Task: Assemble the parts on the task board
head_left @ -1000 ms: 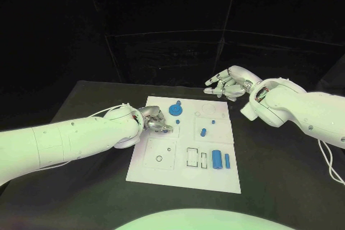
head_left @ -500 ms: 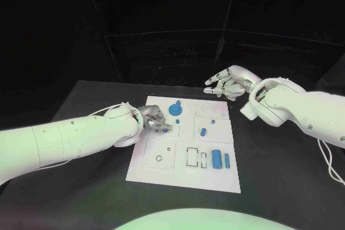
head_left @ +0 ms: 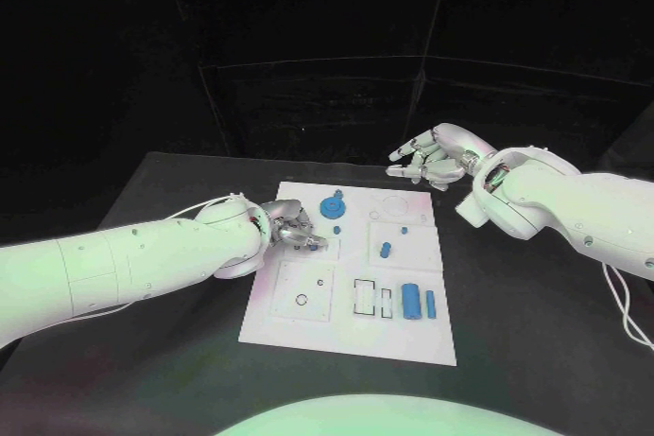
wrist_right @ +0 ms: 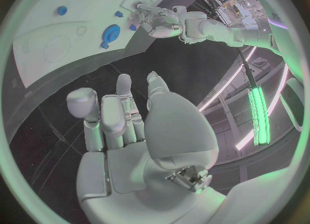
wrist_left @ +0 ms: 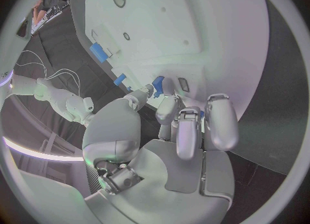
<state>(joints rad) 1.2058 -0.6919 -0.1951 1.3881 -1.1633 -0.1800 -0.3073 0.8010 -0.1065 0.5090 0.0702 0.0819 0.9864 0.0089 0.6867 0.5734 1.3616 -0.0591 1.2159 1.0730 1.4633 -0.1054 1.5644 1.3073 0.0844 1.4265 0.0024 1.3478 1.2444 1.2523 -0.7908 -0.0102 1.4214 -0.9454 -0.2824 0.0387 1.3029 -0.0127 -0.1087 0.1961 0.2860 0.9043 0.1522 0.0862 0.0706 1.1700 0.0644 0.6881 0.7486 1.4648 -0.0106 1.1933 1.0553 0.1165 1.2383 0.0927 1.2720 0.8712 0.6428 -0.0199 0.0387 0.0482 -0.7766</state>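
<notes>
On the black counter (head_left: 178, 185) the white task board (head_left: 348, 332) lies at centre, with a blue disc-shaped part (head_left: 333, 208) toward 12 o'clock, two small blue parts (head_left: 386, 248) in the middle right panel, and two blue cylinders (head_left: 412, 303) lying side by side toward 4 o'clock. The left robot hand (head_left: 292, 230) rests over the board's 9 o'clock edge, its fingers curled together and holding nothing. The right robot hand (head_left: 434, 156) hovers beyond the board's 1 o'clock corner, well apart from it, fingers loosely spread and holding nothing.
</notes>
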